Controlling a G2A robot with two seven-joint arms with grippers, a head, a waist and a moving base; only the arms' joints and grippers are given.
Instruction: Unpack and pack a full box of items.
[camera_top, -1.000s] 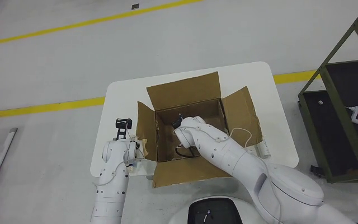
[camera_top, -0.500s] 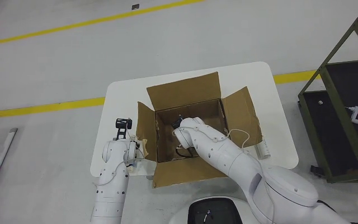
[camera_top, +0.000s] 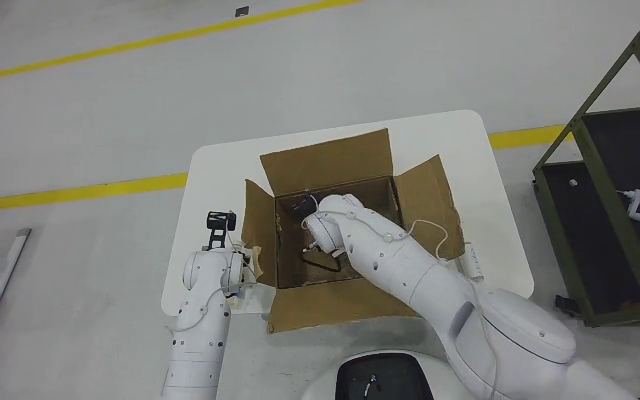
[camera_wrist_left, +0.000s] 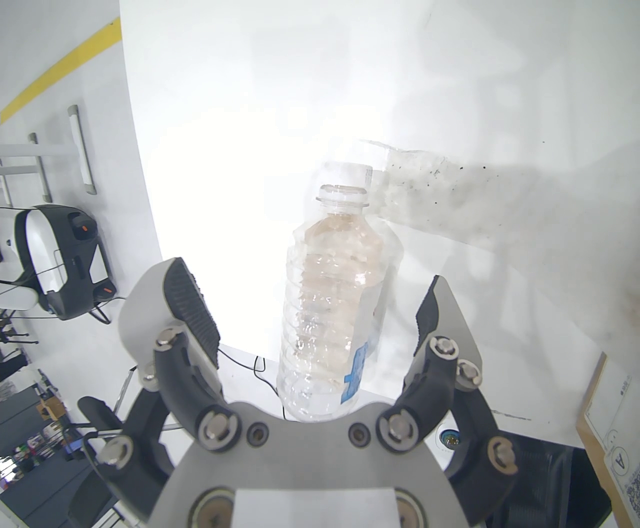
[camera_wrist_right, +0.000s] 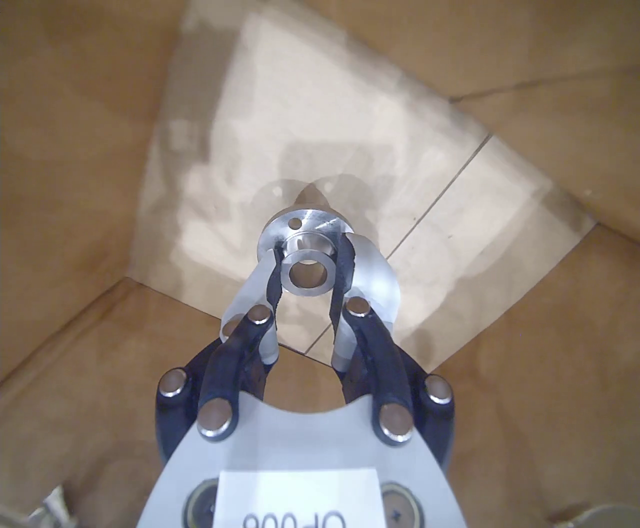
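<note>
From where I stand, the right arm (camera_top: 400, 265) covers much of the floor of the box (camera_top: 325, 160), so what lies beneath can't be told. The base of the bottle (camera_wrist_left: 330, 260) is hidden behind the left gripper (camera_wrist_left: 307, 287). The metal flange (camera_wrist_right: 302, 227) blurs at its far end.

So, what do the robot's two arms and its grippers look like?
The left arm and right arm have rounded white shells; a white cable loops beside the right one. The left gripper and right gripper have silver base plates, black bolted links and pale fingers with black ribbed pads.
</note>
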